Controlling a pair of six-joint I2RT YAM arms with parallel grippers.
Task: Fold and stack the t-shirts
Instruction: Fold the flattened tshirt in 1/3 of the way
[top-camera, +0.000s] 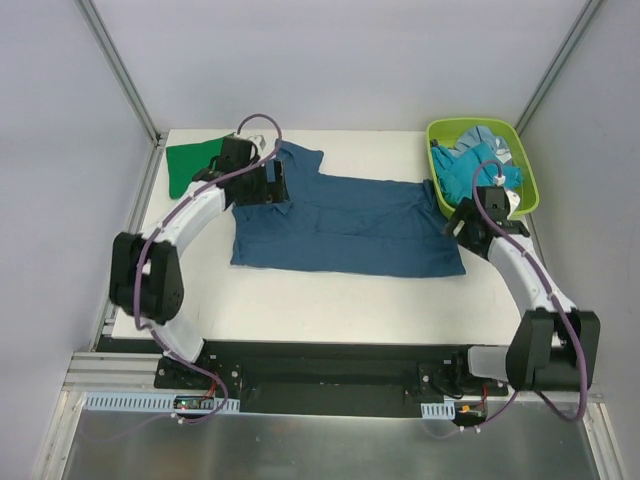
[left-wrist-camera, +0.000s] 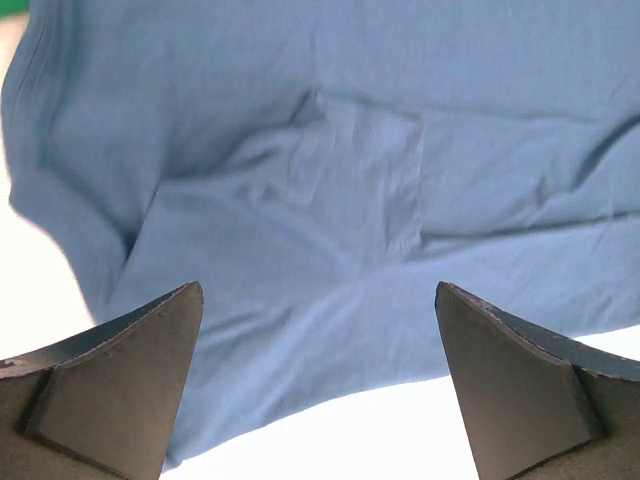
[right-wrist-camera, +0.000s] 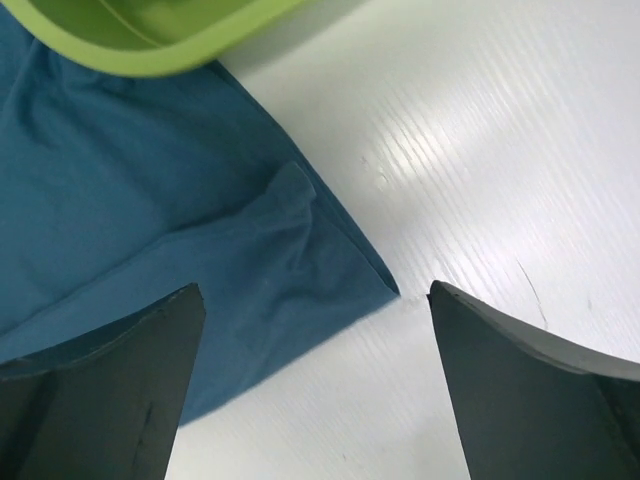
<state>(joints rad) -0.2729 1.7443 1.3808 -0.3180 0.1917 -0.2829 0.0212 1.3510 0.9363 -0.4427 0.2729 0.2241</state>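
Top external view shows you the bright green t-shirt (top-camera: 188, 168) lying at the worktop's (top-camera: 330, 300) far left corner, with the dark teal-blue t-shirt (top-camera: 350, 225) spread flat across the middle. Your left fingers (left-wrist-camera: 120, 380) gape wide over its left part, holding nothing. Your right fingers (right-wrist-camera: 110, 380) stand equally wide and empty above its right corner, beside the lime-green bin (top-camera: 436, 135) of turquoise t-shirts (top-camera: 465, 175).

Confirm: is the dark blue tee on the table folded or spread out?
Spread out. The dark blue tee lies flat across the table, one sleeve sticking out, its corner flat; no compact fold yet.
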